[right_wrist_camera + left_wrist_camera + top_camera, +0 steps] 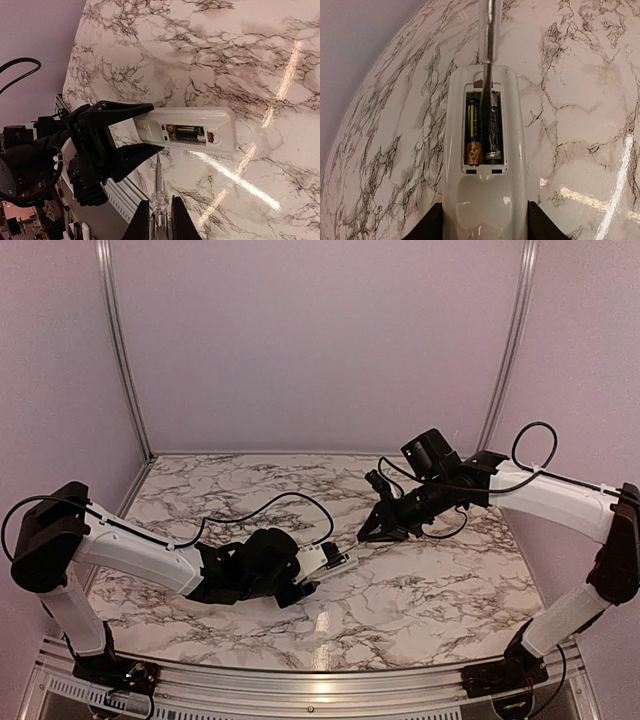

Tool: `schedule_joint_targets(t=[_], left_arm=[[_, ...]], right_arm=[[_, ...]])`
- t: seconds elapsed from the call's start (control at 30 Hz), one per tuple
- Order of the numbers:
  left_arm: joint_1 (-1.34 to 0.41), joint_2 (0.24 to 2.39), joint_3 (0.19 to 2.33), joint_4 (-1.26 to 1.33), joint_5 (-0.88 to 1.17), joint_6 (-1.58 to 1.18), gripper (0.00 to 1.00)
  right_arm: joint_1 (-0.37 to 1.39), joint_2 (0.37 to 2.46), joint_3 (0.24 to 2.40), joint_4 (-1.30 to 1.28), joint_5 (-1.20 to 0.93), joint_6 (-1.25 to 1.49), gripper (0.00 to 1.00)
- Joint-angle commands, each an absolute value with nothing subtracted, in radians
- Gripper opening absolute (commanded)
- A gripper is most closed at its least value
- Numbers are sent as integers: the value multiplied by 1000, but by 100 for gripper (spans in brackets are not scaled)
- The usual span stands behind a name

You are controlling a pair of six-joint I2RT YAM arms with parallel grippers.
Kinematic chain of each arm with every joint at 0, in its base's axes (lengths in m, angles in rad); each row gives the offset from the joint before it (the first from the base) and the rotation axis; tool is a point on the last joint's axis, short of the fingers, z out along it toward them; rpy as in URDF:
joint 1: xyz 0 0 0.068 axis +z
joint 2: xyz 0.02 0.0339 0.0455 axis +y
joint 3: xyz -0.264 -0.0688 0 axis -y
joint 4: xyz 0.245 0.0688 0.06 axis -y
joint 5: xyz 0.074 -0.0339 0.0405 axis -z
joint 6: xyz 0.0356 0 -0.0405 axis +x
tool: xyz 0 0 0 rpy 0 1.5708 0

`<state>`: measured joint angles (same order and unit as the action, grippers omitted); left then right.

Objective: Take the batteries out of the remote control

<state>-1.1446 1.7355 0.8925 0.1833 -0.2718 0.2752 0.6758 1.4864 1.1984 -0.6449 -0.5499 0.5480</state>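
Left pincer point(485, 226) grips the remote point(512, 125) by its near end, holding it over the bench point(580, 100), open bay point(470, 96) up. Both batteries point(474, 140) lie side by side in the bay. Right pincer point(160, 220) pinches a thin stick point(487, 45), tip clear of them. They look light, hard and slick: probably lever one end up, then pinch across its middle.

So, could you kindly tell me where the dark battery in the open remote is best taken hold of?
Probably by one end, from the open face above. The dark battery lies sunk in the remote control's compartment, tight beside the yellow battery, so its flanks are walled in. The right tool holds a thin stick; lever up first, then pinch across.
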Motion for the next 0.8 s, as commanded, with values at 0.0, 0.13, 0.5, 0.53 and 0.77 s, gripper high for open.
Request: schedule_joint_targets(t=[0.0,0.13,0.5,0.53,0.77], left_arm=[[-1144,1756,918,201,-298,239,0],[-1144,1771,947,187,-350,189,0],[-1144,1830,1056,129,-410,144,0],[-1144,1835,1063,126,-414,134,0],[-1144,1862,1097,112,-420,101,0]], right_arm=[[675,1462,1241,-711,-469,545,0],[668,1458,1247,-735,-418,583,0],[640,1445,1245,-669,-363,728,0],[640,1444,1244,-658,-357,742,0],[634,1437,1249,-633,-340,801,0]])
